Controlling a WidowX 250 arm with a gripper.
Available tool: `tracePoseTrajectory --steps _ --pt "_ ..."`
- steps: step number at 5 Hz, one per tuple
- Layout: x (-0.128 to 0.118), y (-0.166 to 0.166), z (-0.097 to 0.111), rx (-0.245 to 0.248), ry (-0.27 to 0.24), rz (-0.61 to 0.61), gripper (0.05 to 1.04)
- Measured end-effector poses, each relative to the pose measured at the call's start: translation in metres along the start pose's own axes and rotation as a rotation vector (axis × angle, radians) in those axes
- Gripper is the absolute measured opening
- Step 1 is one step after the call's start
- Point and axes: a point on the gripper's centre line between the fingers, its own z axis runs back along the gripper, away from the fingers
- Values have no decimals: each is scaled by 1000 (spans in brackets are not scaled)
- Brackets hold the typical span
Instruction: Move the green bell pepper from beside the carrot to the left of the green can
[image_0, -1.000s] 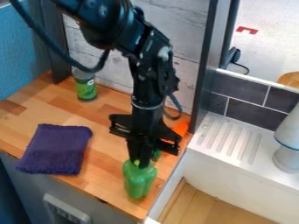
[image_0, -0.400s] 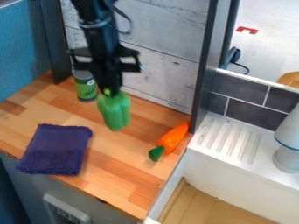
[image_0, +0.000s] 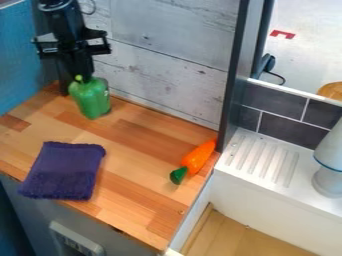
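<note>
The gripper hangs at the upper left of the camera view, over the back left of the wooden counter. It is shut on the top of a green pepper, which hangs upright below it. The pepper is in front of a green can with a grey top and hides most of it. Whether the pepper touches the can or the counter, I cannot tell.
A folded purple cloth lies at the counter's front left. An orange carrot with a green end lies by its right edge. Right of that are a white sink and a pale bottle-like object.
The gripper and green pepper have moved from the front right of the counter to its back left. The carrot has come into full sight, and the can is now mostly covered.
</note>
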Motion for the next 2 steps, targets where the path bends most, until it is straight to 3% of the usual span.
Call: tracePoseTrajectory --steps 2 --pt "23 26 -42 112 -1 64 103"
